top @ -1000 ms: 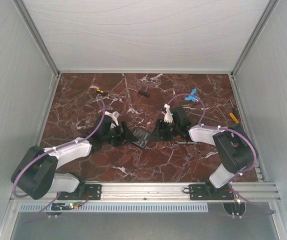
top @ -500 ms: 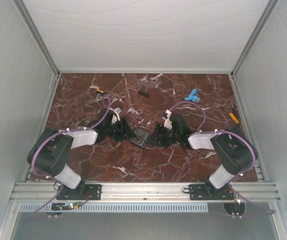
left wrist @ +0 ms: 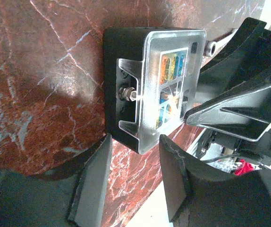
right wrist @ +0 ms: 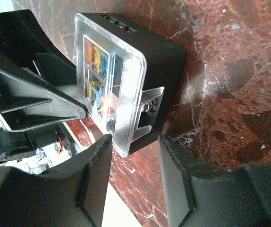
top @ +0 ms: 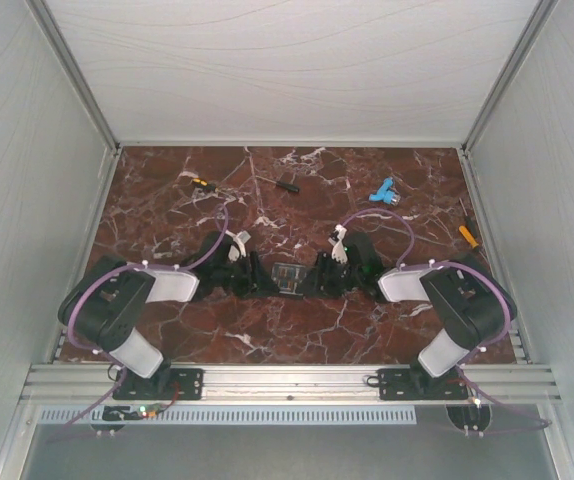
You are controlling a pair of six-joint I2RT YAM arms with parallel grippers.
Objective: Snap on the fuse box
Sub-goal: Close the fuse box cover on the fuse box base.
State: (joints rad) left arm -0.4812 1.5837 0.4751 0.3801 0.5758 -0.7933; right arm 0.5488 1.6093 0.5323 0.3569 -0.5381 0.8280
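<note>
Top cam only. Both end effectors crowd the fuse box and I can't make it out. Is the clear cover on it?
Observer: Yes. The left wrist view shows the clear cover sitting over the fuse box, with coloured fuses visible through it.
Operator: Is either end effector clamped on it?
Observer: No. The right end effector is open, and only a corner of the cover reaches between its jaws. The left end effector looks the same.

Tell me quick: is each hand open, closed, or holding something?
Left hand: fingers flank the fuse box edge; grip cannot be told.
Right hand: fingers flank its opposite edge; grip cannot be told.
</note>
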